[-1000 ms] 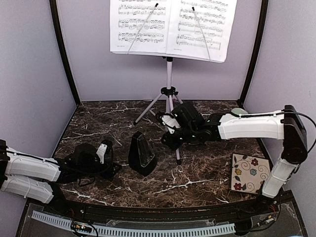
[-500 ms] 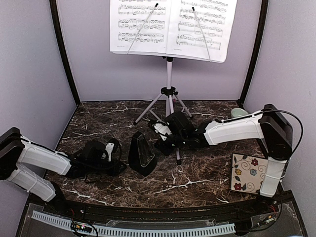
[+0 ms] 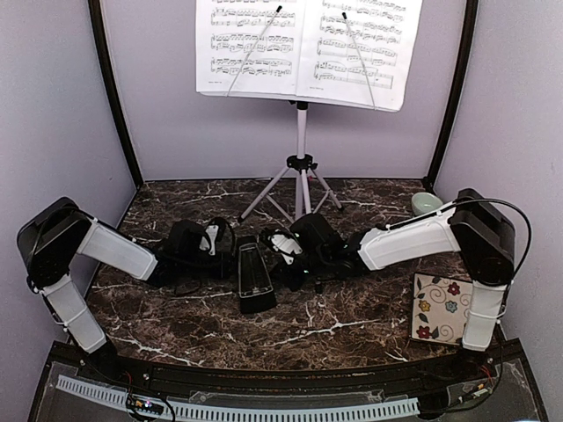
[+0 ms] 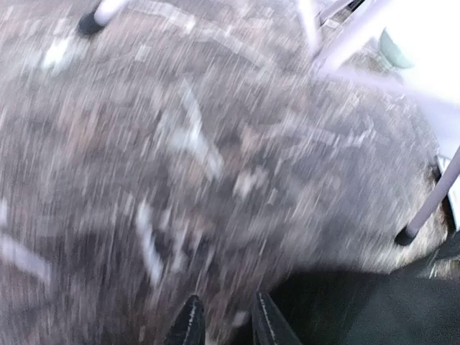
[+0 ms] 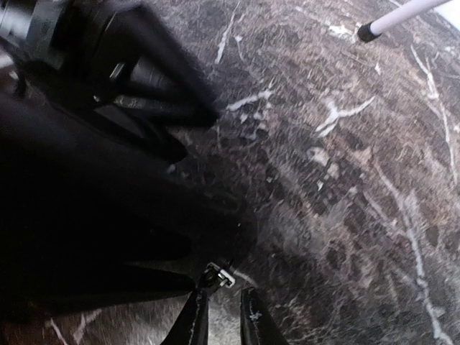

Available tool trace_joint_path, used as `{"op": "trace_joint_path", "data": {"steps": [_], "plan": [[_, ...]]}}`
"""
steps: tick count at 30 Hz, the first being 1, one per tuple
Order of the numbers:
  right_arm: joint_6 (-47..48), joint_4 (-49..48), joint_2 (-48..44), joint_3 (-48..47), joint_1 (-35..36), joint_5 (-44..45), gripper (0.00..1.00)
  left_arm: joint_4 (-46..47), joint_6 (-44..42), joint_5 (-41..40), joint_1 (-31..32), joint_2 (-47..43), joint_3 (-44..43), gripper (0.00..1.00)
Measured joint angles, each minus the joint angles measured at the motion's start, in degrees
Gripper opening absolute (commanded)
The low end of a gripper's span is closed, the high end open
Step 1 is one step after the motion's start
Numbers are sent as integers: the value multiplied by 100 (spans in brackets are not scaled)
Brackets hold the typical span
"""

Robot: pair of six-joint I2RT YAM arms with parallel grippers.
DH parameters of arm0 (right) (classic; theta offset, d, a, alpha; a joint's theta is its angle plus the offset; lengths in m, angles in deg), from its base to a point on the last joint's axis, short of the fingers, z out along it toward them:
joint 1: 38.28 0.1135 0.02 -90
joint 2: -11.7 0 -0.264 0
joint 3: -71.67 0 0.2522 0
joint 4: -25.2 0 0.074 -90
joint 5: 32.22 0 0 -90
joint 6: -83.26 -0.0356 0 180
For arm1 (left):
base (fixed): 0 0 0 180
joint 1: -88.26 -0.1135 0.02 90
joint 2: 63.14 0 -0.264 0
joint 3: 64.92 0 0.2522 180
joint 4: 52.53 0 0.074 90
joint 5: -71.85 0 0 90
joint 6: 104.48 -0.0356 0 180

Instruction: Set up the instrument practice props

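Note:
The white music stand (image 3: 302, 132) stands at the back with two printed music sheets (image 3: 251, 44) (image 3: 361, 48) on its desk. The black pyramid metronome (image 3: 254, 277) stands on the marble table in front of the tripod. My left gripper (image 3: 216, 242) is just left of it, jaws a narrow gap apart and empty; its wrist view is blurred, with the metronome (image 4: 359, 309) dark at lower right. My right gripper (image 3: 281, 251) is at the metronome's right side, jaws a narrow gap apart (image 5: 221, 320), tips right beside a small metal part on the metronome (image 5: 86, 215).
A floral tile (image 3: 444, 308) lies at front right. A pale green bowl (image 3: 426, 202) sits at back right. The tripod legs (image 3: 264, 198) spread behind both grippers, with one foot (image 4: 404, 237) near the left gripper. Purple walls enclose the table.
Both arms have swung inward to the metronome. The left gripper moved right and back; the right gripper moved left. The metronome now stands slightly turned between them.

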Motion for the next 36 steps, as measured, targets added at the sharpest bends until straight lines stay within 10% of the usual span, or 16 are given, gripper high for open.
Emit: {"op": "trace_joint_path", "data": {"steps": [12, 36], "plan": [[-262, -254, -22, 358, 321, -205, 22, -509, -304, -26, -590, -883, -348, 68], [-407, -1266, 459, -39, 507, -1078, 40, -4072, 570, -428, -188, -4780, 404, 81]]}}
